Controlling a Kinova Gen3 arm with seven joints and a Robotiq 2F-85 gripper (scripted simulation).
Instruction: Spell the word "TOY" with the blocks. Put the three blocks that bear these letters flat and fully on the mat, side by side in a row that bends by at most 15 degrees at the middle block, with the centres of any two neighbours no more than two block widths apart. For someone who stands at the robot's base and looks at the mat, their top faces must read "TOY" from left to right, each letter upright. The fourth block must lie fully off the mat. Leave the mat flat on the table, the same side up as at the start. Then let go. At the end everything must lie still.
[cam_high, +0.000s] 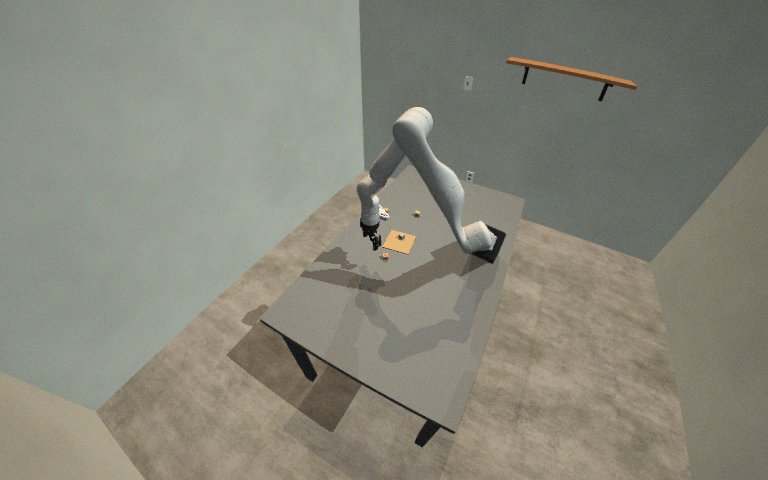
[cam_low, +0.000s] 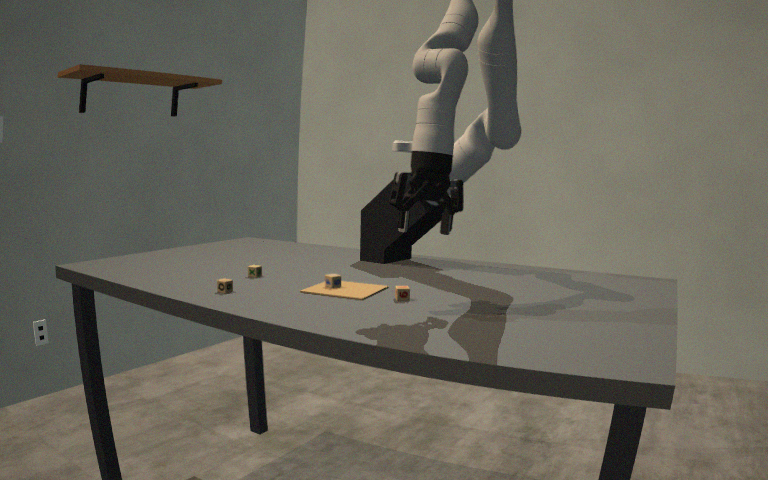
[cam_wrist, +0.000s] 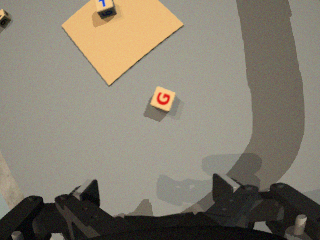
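Observation:
The mat (cam_high: 394, 247) (cam_low: 362, 290) (cam_wrist: 120, 45) lies flat on the table. A block (cam_high: 401, 236) (cam_low: 333, 281) (cam_wrist: 105, 7) with a blue letter on top, cut off by the wrist view's edge, sits on the mat. A block (cam_high: 385, 256) (cam_low: 402, 293) (cam_wrist: 163, 98) with a red G on top lies off the mat, near one corner. A block with black side letters (cam_low: 224, 285) (cam_wrist: 4, 19) and a block with a green side letter (cam_high: 417, 213) (cam_low: 254, 271) lie off the mat; their top letters are unreadable. My gripper (cam_high: 376, 243) (cam_low: 424, 229) (cam_wrist: 155, 190) is open and empty, high above the table.
The grey table (cam_high: 339, 316) (cam_low: 169, 283) carries the robot's black base mount (cam_high: 497, 246) (cam_low: 376, 232) at its far side in the exterior view. Arm shadows cross the table beside the G block. A wall shelf (cam_high: 572, 72) (cam_low: 141, 77) is well away from the arm.

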